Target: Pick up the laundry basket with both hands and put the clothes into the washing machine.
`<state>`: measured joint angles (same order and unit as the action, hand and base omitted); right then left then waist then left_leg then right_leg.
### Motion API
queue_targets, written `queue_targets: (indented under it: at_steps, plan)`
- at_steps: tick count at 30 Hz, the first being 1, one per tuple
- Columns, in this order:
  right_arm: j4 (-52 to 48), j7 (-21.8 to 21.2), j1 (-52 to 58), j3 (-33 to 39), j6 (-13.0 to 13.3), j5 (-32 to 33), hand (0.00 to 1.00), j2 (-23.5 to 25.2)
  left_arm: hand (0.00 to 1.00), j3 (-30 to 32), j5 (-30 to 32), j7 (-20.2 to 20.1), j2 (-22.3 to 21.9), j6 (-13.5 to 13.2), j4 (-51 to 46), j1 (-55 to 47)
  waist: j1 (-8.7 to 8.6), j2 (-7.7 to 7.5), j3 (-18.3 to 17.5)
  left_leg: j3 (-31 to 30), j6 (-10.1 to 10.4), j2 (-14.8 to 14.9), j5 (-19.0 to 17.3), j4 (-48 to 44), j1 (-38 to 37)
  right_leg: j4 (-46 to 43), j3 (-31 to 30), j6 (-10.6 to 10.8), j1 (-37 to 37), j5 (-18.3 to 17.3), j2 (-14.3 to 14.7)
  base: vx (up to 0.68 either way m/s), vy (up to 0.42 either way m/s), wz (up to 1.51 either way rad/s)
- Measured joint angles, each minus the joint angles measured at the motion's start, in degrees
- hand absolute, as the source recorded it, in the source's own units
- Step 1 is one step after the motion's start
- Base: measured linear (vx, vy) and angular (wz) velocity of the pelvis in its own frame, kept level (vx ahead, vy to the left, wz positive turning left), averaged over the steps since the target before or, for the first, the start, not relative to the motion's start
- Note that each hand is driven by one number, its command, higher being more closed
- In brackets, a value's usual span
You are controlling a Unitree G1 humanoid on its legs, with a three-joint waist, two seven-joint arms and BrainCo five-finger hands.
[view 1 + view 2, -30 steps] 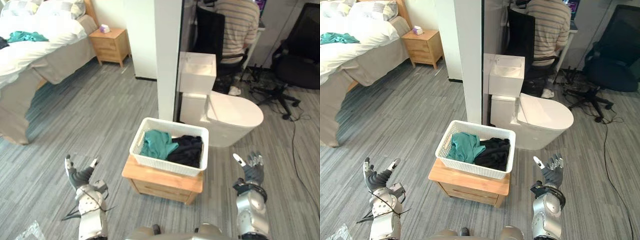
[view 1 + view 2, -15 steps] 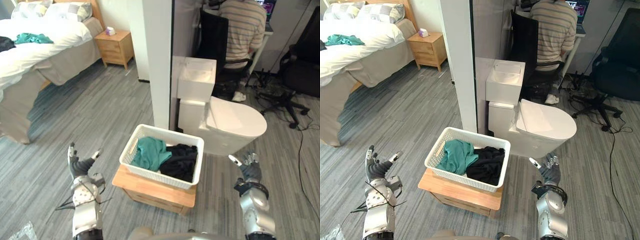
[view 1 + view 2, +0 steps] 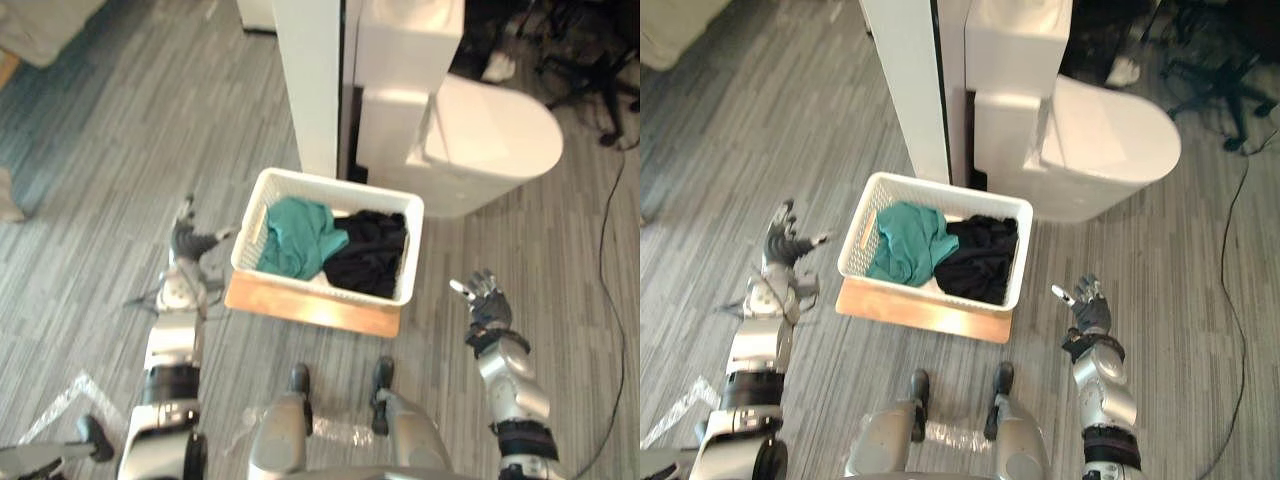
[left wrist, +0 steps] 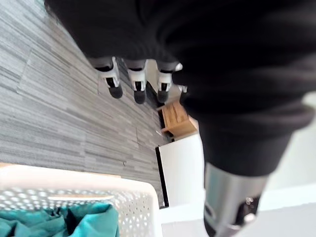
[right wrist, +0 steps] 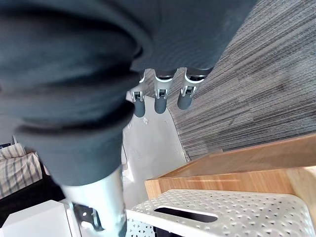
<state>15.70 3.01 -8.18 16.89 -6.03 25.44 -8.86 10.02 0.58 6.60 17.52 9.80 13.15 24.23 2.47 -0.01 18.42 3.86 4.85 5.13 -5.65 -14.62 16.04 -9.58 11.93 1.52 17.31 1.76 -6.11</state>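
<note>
One white perforated laundry basket (image 3: 340, 186), teal and black clothes (image 3: 330, 245)

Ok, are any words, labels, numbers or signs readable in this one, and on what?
None: no text can be read on the basket, the clothes, the wooden stand or the toilet.

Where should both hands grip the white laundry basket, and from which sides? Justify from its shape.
Grip the slot handle cut under the rim in each short end wall of the laundry basket: left hand from its left, right hand from its right. The open hands flank those ends.
</note>
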Motion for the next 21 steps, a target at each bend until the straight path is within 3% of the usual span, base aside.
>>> queue_targets:
  at_steps: [5,10,15,21]
  plan:
    - [1.18,0.30,-5.60,0.50,-0.13,3.96,0.00,-6.57,0.00,-9.18,-6.46,-1.93,7.83,-0.08,6.05,15.13,0.22,-1.01,3.23,-0.73,0.72,0.40,0.46,-1.79,4.36,-1.44,1.31,-0.04,3.30,0.02,-0.24,-0.04,-0.009,0.11]
    - [6.15,0.40,-14.17,0.04,-0.10,8.49,0.00,-10.15,0.00,-15.63,-8.50,-3.04,8.68,-1.24,16.97,32.30,1.44,-1.50,5.54,1.64,0.38,2.41,-0.04,-4.67,9.06,-3.49,2.73,-0.04,6.47,0.01,-0.19,-0.05,-0.002,0.11]
    - [9.11,-0.18,-20.65,-2.85,0.11,12.48,0.00,-13.76,0.00,-18.48,-8.21,-3.96,10.69,-2.14,28.12,42.55,1.41,-1.71,7.36,5.06,-0.21,4.87,-0.18,-7.66,12.29,-5.91,3.93,-0.10,8.93,-0.10,-0.40,-0.03,0.000,0.09]
    - [15.11,-2.27,-29.83,-10.06,1.23,19.73,0.00,-14.84,0.00,-19.60,-1.43,-4.00,11.88,-2.58,38.47,49.28,1.47,-2.08,7.68,7.21,-0.22,6.21,-0.14,-10.00,14.85,-6.43,4.69,-0.10,10.57,-0.09,-0.34,0.00,0.004,0.02]
